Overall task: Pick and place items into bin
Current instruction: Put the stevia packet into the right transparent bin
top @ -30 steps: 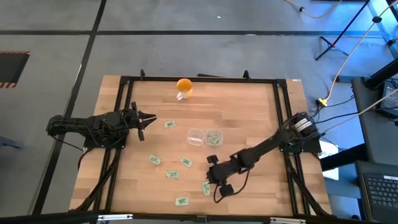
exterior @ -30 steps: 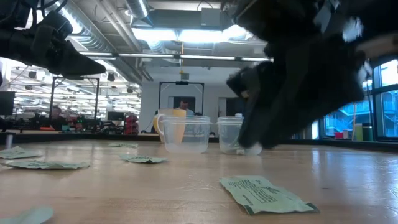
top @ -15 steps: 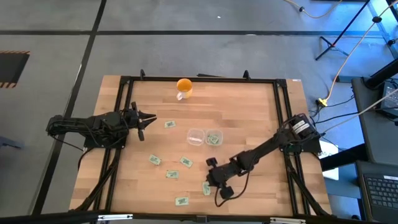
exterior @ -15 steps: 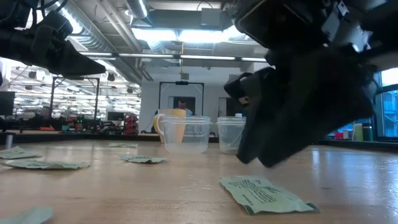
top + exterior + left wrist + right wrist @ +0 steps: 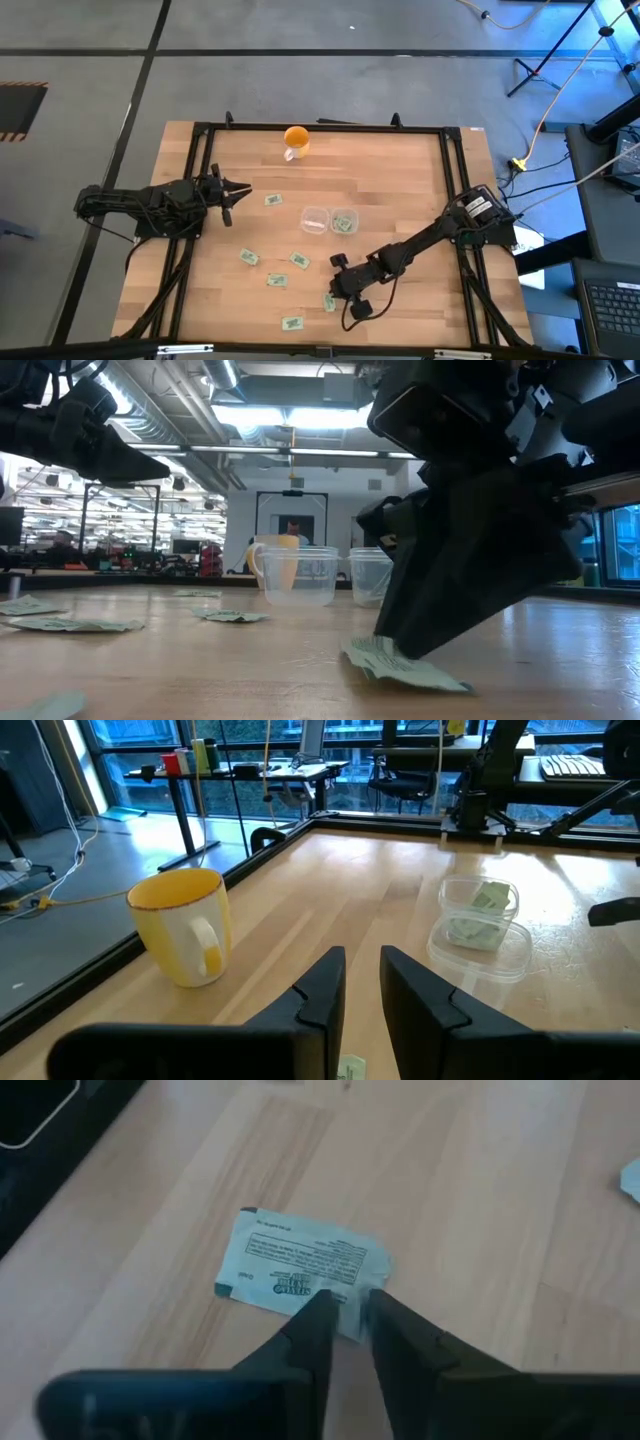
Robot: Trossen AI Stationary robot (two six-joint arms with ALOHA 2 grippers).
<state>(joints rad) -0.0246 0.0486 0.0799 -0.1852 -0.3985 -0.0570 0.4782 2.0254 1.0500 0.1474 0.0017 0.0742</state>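
Where wooden table (image 5: 400, 180) meets perhaps office clutter, scattered packets (image 5: 249, 257).

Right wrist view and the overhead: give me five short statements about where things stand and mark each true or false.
1. The right gripper has its fingers pinching the edge of a packet. True.
2. That packet is already in a clear container. False: it lies on the table.
3. The orange cup lies tipped over. False: upright.
4. The left gripper holds a packet. False: nothing held.
5. One clear container already holds packets. True.
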